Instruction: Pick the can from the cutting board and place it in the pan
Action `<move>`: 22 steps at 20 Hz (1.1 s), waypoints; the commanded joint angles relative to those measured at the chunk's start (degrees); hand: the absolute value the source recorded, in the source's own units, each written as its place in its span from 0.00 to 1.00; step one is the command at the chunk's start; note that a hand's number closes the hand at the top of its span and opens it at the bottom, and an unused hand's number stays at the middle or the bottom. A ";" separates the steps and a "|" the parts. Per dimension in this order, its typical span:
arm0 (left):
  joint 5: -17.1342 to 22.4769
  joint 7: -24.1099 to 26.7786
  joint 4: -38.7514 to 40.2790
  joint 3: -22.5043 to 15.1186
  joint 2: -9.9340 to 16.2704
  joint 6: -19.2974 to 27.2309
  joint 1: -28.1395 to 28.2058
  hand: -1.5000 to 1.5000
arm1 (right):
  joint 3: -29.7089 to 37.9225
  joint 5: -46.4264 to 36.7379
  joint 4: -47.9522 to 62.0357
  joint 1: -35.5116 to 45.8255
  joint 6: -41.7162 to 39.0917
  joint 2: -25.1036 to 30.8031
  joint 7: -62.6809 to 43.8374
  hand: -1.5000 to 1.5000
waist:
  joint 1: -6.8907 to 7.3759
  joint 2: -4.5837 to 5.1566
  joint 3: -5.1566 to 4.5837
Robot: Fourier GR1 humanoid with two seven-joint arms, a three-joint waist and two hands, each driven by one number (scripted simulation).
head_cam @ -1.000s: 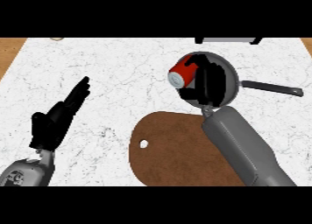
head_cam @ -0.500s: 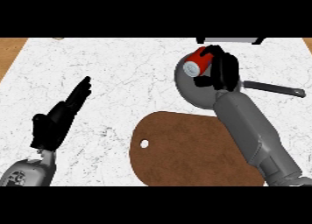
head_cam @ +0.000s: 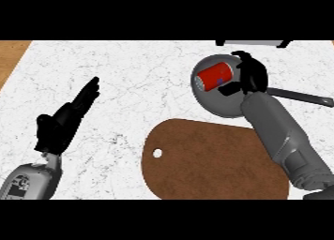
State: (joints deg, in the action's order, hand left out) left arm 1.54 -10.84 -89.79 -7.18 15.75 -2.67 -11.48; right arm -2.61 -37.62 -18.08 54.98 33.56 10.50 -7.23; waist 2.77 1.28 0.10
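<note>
Already the red cylindrical can (head_cam: 214, 77) lies inside the round grey metal pan (head_cam: 210, 100), off the brown wooden cutting board (head_cam: 211, 161); the right hand (head_cam: 249, 75) beside it looks uncurled, so only withdrawal remains. Resting left hand (head_cam: 64, 121) stays flat-fingered.

Open marble counter (head_cam: 128, 79) at left, pan (head_cam: 213, 101) walls crowding can (head_cam: 215, 77)

left hand (head_cam: 62, 119): black, slim fingers, matte
left forearm (head_cam: 30, 180): grey rounded shell, glossy, dark markings on its side, a small pale joint where it meets the hand
right hand (head_cam: 247, 75): black, blocky segments
right forearm (head_cam: 280, 136): grey smooth tube, widening near the elbow, a ridged darker grey joint at the near right
</note>
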 commanded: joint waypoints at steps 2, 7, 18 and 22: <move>-0.52 -0.24 -0.05 -1.04 -0.97 -0.33 -0.11 0.50 | 6.28 5.86 2.77 1.88 -2.44 1.79 8.55 0.00 | 0.98 0.40 0.11; -0.95 0.43 -0.87 -1.27 -0.75 -0.42 1.65 0.50 | 14.61 14.93 -2.45 0.22 -0.77 0.55 19.04 0.00 | 0.77 0.24 0.20; -2.22 -2.65 -3.96 -1.04 -1.32 0.95 1.80 0.50 | 26.25 28.54 0.39 -7.23 -20.23 4.88 39.70 0.00 | -0.43 -0.44 0.09; -0.79 -1.22 -2.81 1.94 0.31 -0.83 2.70 0.50 | 26.80 29.91 0.26 -9.44 -26.59 6.86 45.60 0.00 | -1.27 -0.80 0.01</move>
State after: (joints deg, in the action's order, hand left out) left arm 0.59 -11.40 -90.71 -6.33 15.15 -3.07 -10.29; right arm 22.87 -9.74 -17.90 48.03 12.26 16.19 32.36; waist 2.01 0.92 0.17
